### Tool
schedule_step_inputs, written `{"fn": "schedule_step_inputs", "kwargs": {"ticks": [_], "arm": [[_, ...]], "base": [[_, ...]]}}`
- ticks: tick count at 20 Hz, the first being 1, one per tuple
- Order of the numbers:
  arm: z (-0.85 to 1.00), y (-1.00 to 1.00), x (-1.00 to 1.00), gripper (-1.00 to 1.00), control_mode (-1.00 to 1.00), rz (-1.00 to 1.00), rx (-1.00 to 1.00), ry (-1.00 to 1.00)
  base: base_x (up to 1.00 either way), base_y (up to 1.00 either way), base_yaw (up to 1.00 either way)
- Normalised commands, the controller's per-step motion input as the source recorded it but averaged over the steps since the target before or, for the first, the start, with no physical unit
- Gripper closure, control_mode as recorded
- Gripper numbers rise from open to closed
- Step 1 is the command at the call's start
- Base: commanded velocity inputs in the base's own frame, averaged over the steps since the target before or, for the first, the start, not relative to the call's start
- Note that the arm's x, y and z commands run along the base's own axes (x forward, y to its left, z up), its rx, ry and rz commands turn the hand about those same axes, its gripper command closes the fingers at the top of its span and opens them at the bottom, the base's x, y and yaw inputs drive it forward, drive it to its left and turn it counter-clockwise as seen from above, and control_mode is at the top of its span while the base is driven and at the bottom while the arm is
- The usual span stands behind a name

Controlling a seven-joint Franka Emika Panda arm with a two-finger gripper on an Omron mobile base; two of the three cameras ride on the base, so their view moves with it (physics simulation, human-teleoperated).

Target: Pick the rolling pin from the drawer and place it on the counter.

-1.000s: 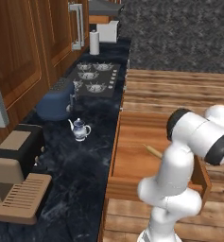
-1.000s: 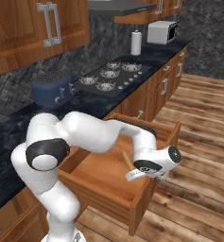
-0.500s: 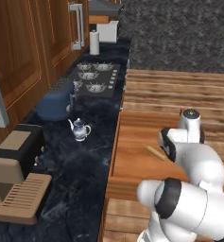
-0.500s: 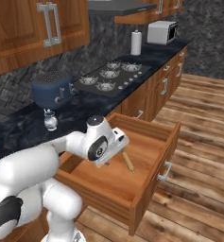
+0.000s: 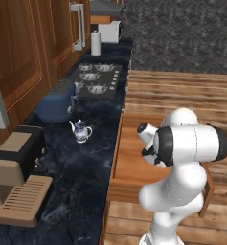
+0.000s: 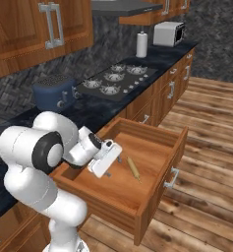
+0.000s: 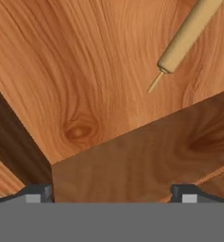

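Moved since 0.5 s ago: arm swung back toward counter side; gripper (image 6: 119, 158) now over drawer's near-left part, w/ rolling pin just to its right.
Counter (image 6: 96, 109): dark marbled, along drawer's left edge.
Drawer (image 6: 163, 146): pulled open.
Rolling pin (image 6: 133, 168): flat on drawer bottom, mid-floor, untouched.
Fingers (image 7: 36, 193): spread wide, holding nothing.

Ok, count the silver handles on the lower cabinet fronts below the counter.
At least 5 visible in the right base view: one on the open reddish-brown wooden drawer's front, one at the lower left corner, the rest on fronts toward the far end. Others may be hidden.
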Motion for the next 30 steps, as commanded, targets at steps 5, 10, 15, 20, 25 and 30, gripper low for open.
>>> {"fn": "schedule_step_inputs", "kwargs": {"ticks": [5,10,15,20,25,30], "arm": [[0.16,-0.01,1.0,-1.0,-1.0,0.0,0.1,0.28],[0.0,-0.41,0.77,-1.0,-1.0,-0.06,0.28,0.11],[-0.4,-0.31,0.08,-1.0,-1.0,-0.19,0.28,-0.01],[-0.56,-0.06,0.04,-1.0,-1.0,-0.19,0.15,-0.05],[-0.31,0.0,0.42,-1.0,-1.0,-0.11,0.0,0.0],[-0.49,-0.02,0.65,-1.0,-1.0,-0.05,0.0,0.0]], "base": [[0.0,0.0,0.0],[0.0,0.0,0.0],[0.0,0.0,0.0],[0.0,0.0,0.0],[0.0,0.0,0.0],[0.0,0.0,0.0]]}}
